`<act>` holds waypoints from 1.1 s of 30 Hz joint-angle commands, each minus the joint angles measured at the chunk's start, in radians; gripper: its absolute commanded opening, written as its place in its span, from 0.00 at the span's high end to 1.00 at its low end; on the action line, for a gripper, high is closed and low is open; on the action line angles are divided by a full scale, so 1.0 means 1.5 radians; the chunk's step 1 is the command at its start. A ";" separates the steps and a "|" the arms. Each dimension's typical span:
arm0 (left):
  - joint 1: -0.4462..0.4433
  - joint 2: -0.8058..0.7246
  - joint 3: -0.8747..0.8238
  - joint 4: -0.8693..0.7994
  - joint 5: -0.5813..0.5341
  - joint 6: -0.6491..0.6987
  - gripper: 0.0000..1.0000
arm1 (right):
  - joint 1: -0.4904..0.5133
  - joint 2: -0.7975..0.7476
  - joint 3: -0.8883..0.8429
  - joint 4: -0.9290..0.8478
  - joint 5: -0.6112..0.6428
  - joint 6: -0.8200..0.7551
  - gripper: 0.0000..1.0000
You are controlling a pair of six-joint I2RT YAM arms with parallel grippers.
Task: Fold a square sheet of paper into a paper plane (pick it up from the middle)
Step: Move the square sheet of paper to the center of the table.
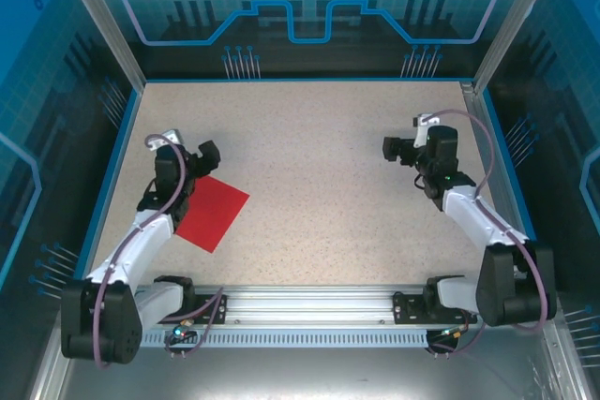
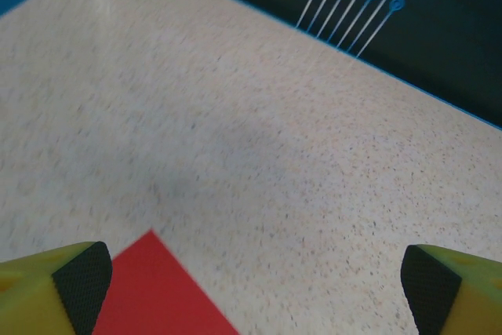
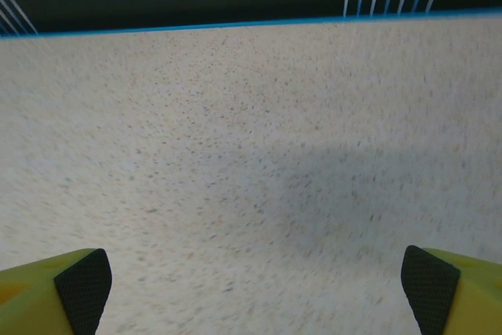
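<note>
Top external view: a speckled beige worktop with a blue rim, boxed in by blue panels printed with circuit lines and a gear emblem, and an aluminium rail along the near edge. The square sheet of paper lies flat near the left edge. It is bright red, plain and turned cornerwise. The left gripper hangs over its far-left corner, jaws spread wide. The right gripper, equally wide, hangs near the right edge — well apart from the sheet.
</note>
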 commanded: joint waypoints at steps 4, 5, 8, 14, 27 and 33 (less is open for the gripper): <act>0.011 -0.046 0.020 -0.305 0.190 -0.179 0.01 | -0.009 0.015 0.068 -0.207 -0.209 0.165 0.01; 0.010 -0.052 0.011 -0.323 0.222 -0.193 0.01 | -0.004 0.013 0.059 -0.176 -0.240 0.189 0.01; 0.009 -0.067 -0.026 -0.349 0.282 -0.205 0.01 | 0.019 0.002 0.040 -0.117 -0.265 0.221 0.01; 0.001 -0.048 -0.067 -0.333 0.310 -0.182 0.01 | 0.073 0.039 0.070 -0.168 -0.245 0.209 0.01; -0.052 0.041 -0.094 -0.334 0.279 -0.216 0.01 | 0.151 0.087 0.086 -0.183 -0.221 0.239 0.01; -0.100 0.049 -0.134 -0.272 0.287 -0.290 0.01 | 0.211 0.115 0.086 -0.199 -0.191 0.241 0.01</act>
